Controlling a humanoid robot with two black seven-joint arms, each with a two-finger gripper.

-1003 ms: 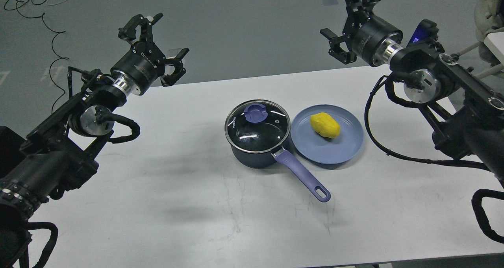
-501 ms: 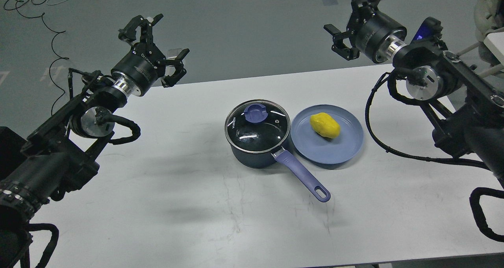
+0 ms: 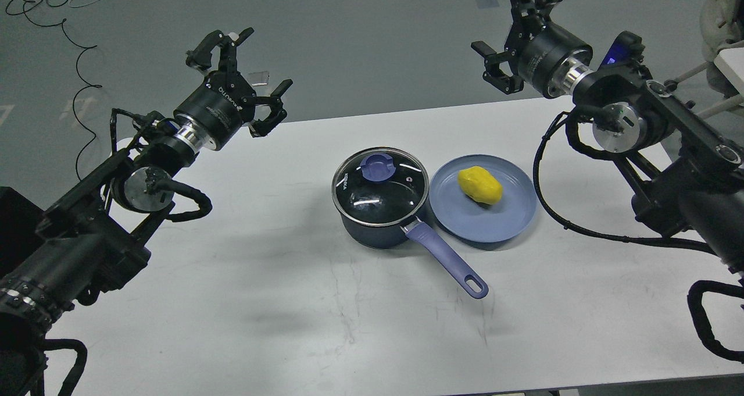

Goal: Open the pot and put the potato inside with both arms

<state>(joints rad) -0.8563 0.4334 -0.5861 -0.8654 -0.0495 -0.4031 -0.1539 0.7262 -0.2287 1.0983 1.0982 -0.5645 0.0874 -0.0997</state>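
Note:
A dark blue pot [image 3: 378, 230] stands mid-table with its glass lid [image 3: 379, 188] on; the lid has a purple knob [image 3: 376, 167]. Its purple handle [image 3: 447, 261] points to the front right. A yellow potato [image 3: 479, 185] lies on a blue plate [image 3: 482, 224] just right of the pot. My left gripper [image 3: 247, 73] is open and empty, raised above the table's far left edge, well left of the pot. My right gripper [image 3: 511, 24] is open and empty, raised beyond the far edge, above and behind the plate.
The white table [image 3: 290, 303] runs across the view. Black cables [image 3: 70, 29] lie on the grey floor at the far left. A pale chair [image 3: 718, 29] stands at the far right.
My left gripper has moved right and a little forward toward the pot. My right gripper has not moved. Pot, lid, plate and potato have not moved.

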